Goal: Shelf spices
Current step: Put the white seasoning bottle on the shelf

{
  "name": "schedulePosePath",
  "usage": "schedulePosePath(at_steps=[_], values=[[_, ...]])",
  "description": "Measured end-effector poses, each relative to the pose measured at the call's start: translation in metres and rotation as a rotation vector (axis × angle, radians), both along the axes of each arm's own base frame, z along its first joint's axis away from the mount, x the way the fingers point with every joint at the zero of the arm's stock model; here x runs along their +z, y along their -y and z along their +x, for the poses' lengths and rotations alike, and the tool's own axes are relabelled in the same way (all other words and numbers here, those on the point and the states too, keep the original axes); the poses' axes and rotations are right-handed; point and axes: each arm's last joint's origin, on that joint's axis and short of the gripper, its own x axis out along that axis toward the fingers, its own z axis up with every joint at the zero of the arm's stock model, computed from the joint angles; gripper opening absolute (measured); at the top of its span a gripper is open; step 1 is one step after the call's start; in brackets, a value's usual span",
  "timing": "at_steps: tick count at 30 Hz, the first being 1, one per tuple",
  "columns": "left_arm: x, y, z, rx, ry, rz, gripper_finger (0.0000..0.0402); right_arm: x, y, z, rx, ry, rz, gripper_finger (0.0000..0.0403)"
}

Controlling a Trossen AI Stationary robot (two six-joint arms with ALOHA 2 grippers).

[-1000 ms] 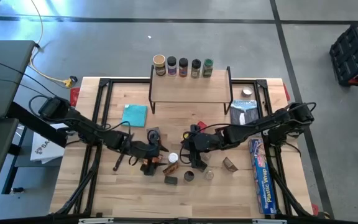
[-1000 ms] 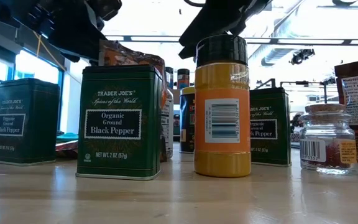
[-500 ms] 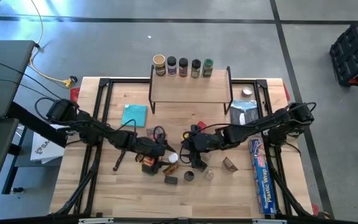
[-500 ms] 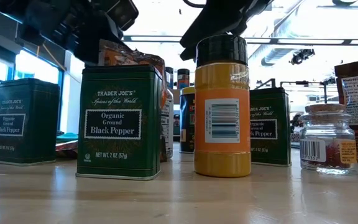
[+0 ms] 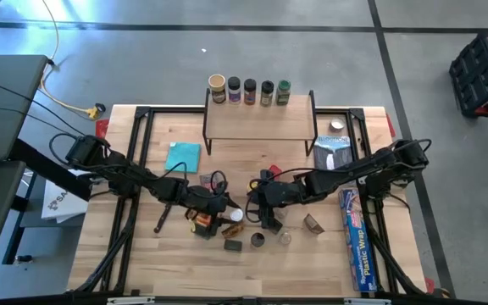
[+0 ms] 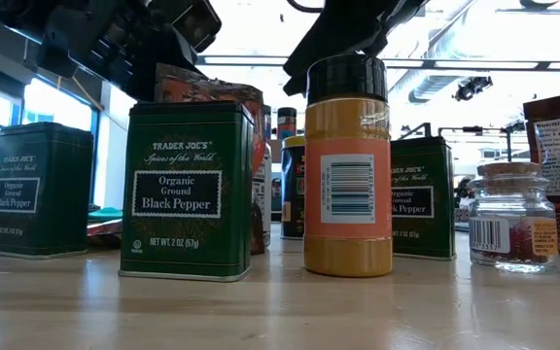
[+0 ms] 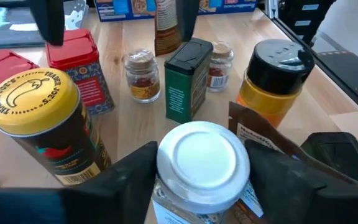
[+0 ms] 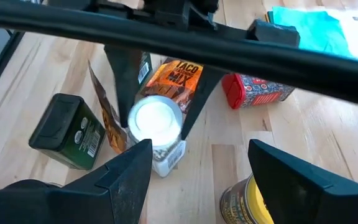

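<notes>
Left wrist view: a white-lidded jar [image 7: 202,163] stands on the table [image 7: 328,93] between the two dark fingers [image 7: 126,177] of the left gripper [image 7: 204,171]. The fingers flank the jar closely on both sides; whether they already press on it cannot be told, and the jar is not lifted. Just beside it stand a yellow-lidded can [image 7: 39,127], a red box [image 7: 79,68], a green tin [image 7: 185,78], two small cork-topped jars [image 7: 143,74] and a black-lidded orange bottle [image 7: 272,78]; a brown packet [image 7: 260,140] leans against the jar.

High view: the left gripper [image 5: 221,213] reaches into the cluster of spices at the table's centre front. The right gripper [image 5: 261,222] hangs near it over the same cluster, fingers spread and holding nothing. Five jars [image 5: 250,91] stand in a row along the far edge of the shelf [image 5: 257,123]. A teal cloth [image 5: 183,157] lies left of the shelf; a blue wrap box [image 5: 354,237] lies at the table's right side.
</notes>
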Motion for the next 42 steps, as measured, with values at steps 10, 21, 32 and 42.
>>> schedulePosePath(at_steps=[10, 21, 32, 42], values=[[0.011, -0.006, -0.002, 0.019, 0.025, -0.049, 0.0195, 0.039, 0.001, -0.034, -0.092, 0.036, -0.065, 0.0261], [0.089, -0.041, -0.030, 0.237, 0.269, -0.120, 0.0195, 0.068, 0.008, -0.071, -0.272, 0.060, -0.165, 0.0261], [0.176, -0.101, -0.024, 0.534, 0.093, 0.196, 0.0195, 0.067, 0.012, -0.072, -0.316, 0.051, -0.198, 0.0261], [0.195, -0.184, -0.029, 0.619, -0.055, 0.217, 0.0195, 0.067, 0.010, -0.073, -0.314, 0.048, -0.192, 0.0261]])
